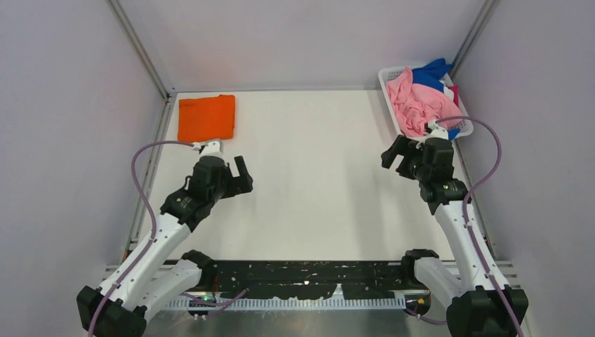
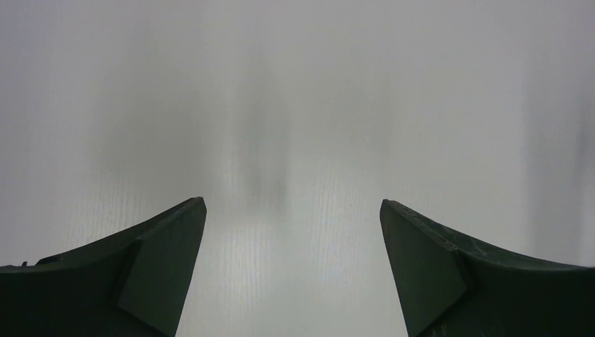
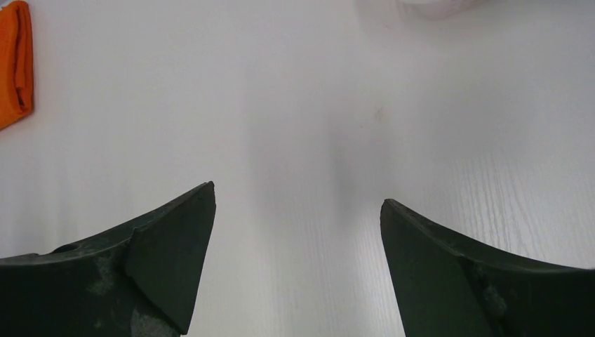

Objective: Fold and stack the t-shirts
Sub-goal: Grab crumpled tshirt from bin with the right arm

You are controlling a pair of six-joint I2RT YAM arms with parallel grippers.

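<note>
The table [image 1: 316, 175] lies open centrally; orange t-shirt [image 1: 206, 118] and basket [image 1: 387, 73] block its far corners.

No text, label, brand mark or number can be read in any of the views. The dark strip [image 1: 309, 270] along the near edge of the table [image 1: 316, 189], between the arm bases, carries pale flecks. These may be wear rather than print, but they are too small to tell.
</note>
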